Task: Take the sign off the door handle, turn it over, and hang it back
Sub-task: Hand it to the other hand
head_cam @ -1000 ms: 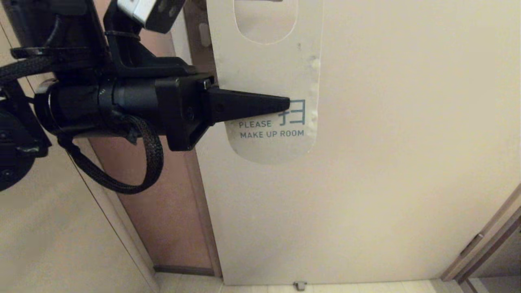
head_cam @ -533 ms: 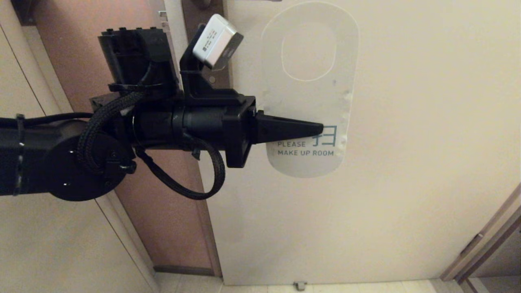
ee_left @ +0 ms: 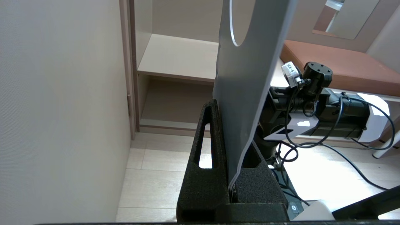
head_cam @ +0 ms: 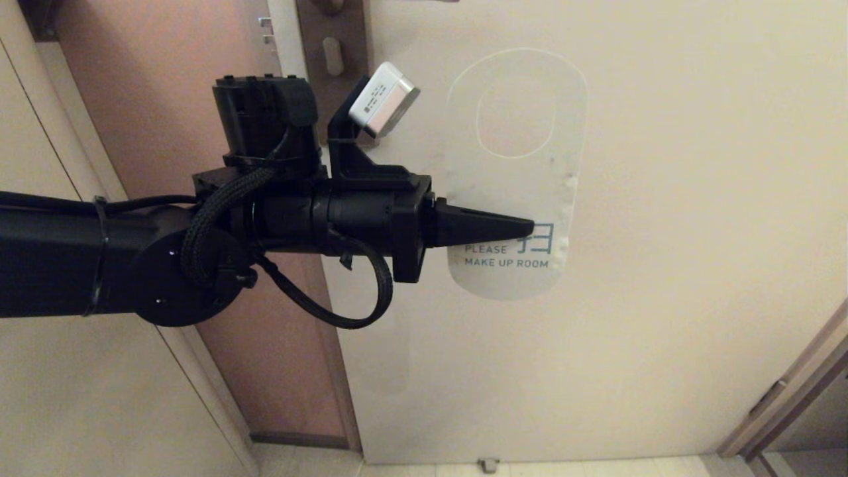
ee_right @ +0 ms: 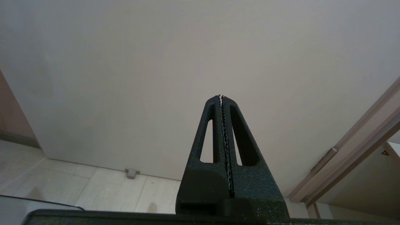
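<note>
My left gripper [head_cam: 530, 230] is shut on the sign [head_cam: 517, 192] near its lower end and holds it upright in front of the door. The white "PLEASE MAKE UP ROOM" face shows in the head view. The oval hole [head_cam: 515, 116] hangs on nothing. The brown backplate [head_cam: 331, 79] with its keyhole slot is up and to the left of the sign; the door handle's lever is out of view past the top edge. In the left wrist view the sign [ee_left: 250, 62] stands between the left gripper's [ee_left: 230, 107] two fingers. My right gripper [ee_right: 221, 97] is shut, empty, low before the door.
The cream door [head_cam: 662, 298] fills the head view. Silver latch bolts [head_cam: 265, 30] sit on its edge, a small stop [head_cam: 488, 464] at its foot. A door frame [head_cam: 782, 397] runs at the lower right. My right arm [ee_left: 322, 103] shows behind the sign.
My left gripper has carried the sign down and to the right, away from the handle. The whole hole has come into view, free of the handle.
</note>
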